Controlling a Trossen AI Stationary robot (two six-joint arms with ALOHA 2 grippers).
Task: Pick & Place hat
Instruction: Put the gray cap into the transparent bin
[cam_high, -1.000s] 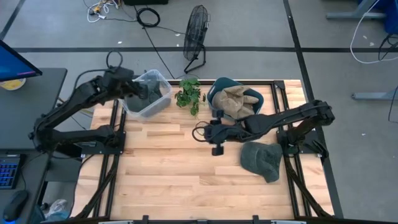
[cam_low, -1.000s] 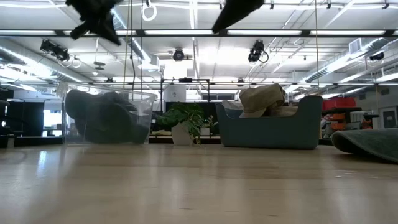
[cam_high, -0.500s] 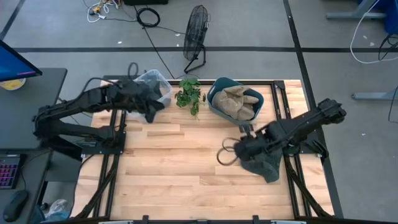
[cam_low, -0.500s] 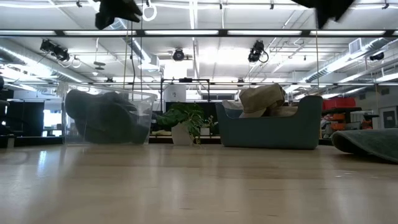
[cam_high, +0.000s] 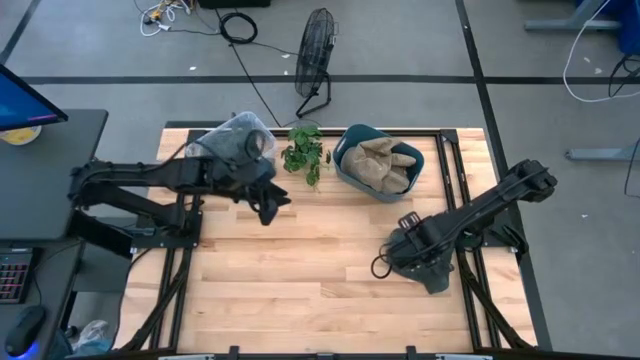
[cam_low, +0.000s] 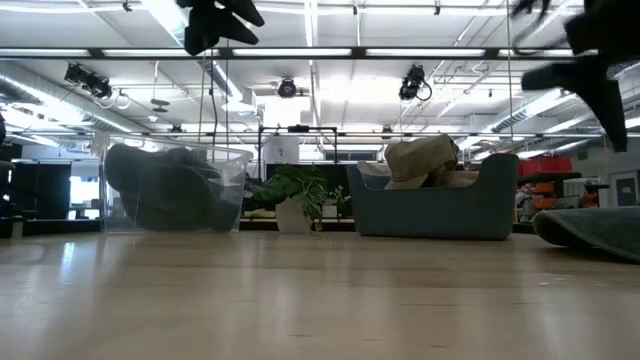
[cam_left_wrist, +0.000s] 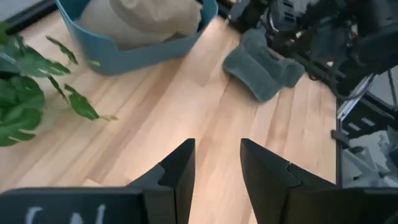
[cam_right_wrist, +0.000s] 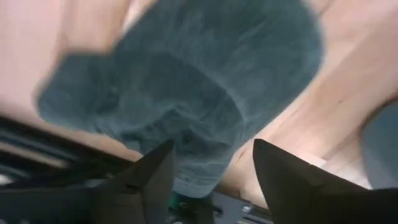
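A dark green hat (cam_right_wrist: 186, 81) lies flat on the wooden table near its right edge (cam_high: 436, 276), and its rim shows in the low view (cam_low: 595, 232). My right gripper (cam_right_wrist: 212, 146) hangs open right above it, fingers pointing down and clear of it (cam_low: 590, 75). My left gripper (cam_left_wrist: 216, 146) is open with nothing between its fingers, high over the table's left middle (cam_high: 272, 208). It is just in front of a clear bin (cam_high: 240, 145) that holds a dark hat.
A blue bin (cam_high: 378, 165) with tan hats stands at the far middle, and a small potted plant (cam_high: 303, 152) sits between it and the clear bin. Bare wood (cam_high: 320, 270) stretches across the table's middle and near side. Black frame rails (cam_high: 470, 290) run along both sides.
My left gripper has moved from over the clear bin toward the table's middle and near side. My right gripper has swung from the table's middle toward the right edge, has come down, and now stands over the dark green hat. The hat has stayed put.
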